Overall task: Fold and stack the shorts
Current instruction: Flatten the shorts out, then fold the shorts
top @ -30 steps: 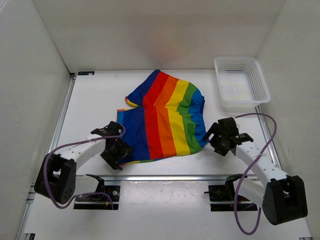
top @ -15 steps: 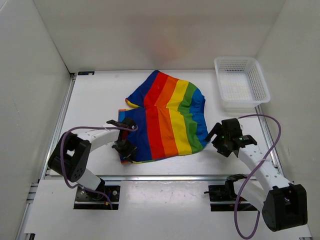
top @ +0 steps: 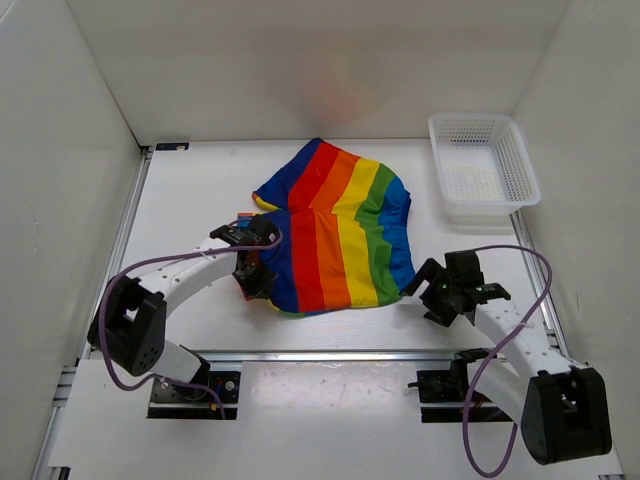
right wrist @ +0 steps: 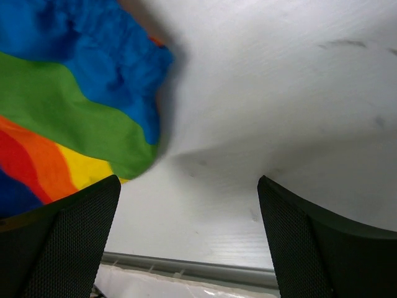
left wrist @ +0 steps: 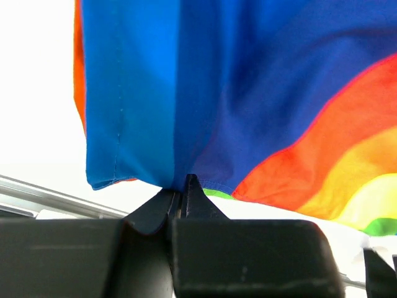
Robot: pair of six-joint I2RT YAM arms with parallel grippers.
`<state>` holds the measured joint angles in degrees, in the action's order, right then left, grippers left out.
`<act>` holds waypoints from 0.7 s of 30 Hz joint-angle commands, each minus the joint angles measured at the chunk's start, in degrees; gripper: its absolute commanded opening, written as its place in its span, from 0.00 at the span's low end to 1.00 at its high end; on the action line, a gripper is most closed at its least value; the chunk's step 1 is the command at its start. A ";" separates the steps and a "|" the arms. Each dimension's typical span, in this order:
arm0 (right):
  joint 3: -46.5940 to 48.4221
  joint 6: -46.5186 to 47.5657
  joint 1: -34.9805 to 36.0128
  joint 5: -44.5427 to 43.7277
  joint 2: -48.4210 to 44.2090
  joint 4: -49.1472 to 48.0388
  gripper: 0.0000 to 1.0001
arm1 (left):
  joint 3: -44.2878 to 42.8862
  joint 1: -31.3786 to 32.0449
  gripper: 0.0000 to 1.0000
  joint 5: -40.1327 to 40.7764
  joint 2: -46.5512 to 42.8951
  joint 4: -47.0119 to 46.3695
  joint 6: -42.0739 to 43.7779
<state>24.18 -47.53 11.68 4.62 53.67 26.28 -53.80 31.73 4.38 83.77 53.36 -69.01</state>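
Observation:
The rainbow-striped shorts (top: 335, 235) lie spread in the middle of the table. My left gripper (top: 258, 285) is at their near left corner, shut on the dark blue hem. In the left wrist view the fingertips (left wrist: 180, 189) pinch the blue edge, and the shorts (left wrist: 248, 93) hang away above them, the corner lifted a little. My right gripper (top: 425, 290) stands open just right of the shorts' near right corner. In the right wrist view only bare table lies between its fingers (right wrist: 68, 242). There the green and blue edge of the shorts (right wrist: 74, 118) is at the upper left, apart from the gripper.
A white mesh basket (top: 483, 165) stands at the back right of the table. A metal rail (top: 330, 352) runs along the near edge, just in front of both grippers. White walls close in the left, back and right sides.
My left gripper has closed on the shorts' near left hem and moved back and up, lifting that corner. My right gripper, still open, has shifted nearer and towards the near right corner.

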 commanded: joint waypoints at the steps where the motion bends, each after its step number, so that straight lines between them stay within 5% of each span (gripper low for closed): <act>1: -0.37 -0.99 -0.17 5.74 2.75 -9.39 0.95 | -2.36 0.71 0.10 3.62 -3.00 2.18 0.63; 6: -0.37 -2.12 -0.17 6.28 11.62 -18.18 0.81 | -3.41 1.85 0.10 4.14 -3.52 3.76 0.63; 9: 0.76 -2.13 -0.17 6.28 18.98 -22.32 0.61 | -3.94 1.85 0.10 4.14 -4.05 4.56 0.63; 10: 1.56 -2.74 -0.17 6.28 20.58 -23.11 0.51 | -4.64 2.37 0.10 4.84 -4.57 5.43 0.63; 11: 2.70 -2.22 -0.17 4.45 22.95 -23.12 0.27 | -5.69 2.38 0.10 4.85 -5.36 6.13 0.63; 13: 8.73 -1.00 -0.17 1.63 23.50 -17.01 0.02 | -7.19 2.38 0.10 6.33 -5.90 7.10 1.33; 16: 18.57 3.29 -0.17 -3.02 20.17 -8.48 0.00 | -14.82 1.85 0.10 11.68 -7.39 12.27 3.18; 21: 40.64 14.55 -0.17 -4.54 16.55 5.68 0.00 | -39.76 -1.31 0.10 21.62 -7.92 19.67 10.64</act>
<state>53.25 -41.60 11.64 3.20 73.84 24.47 -82.56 32.75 16.14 80.31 68.18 -62.65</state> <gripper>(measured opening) 0.004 0.120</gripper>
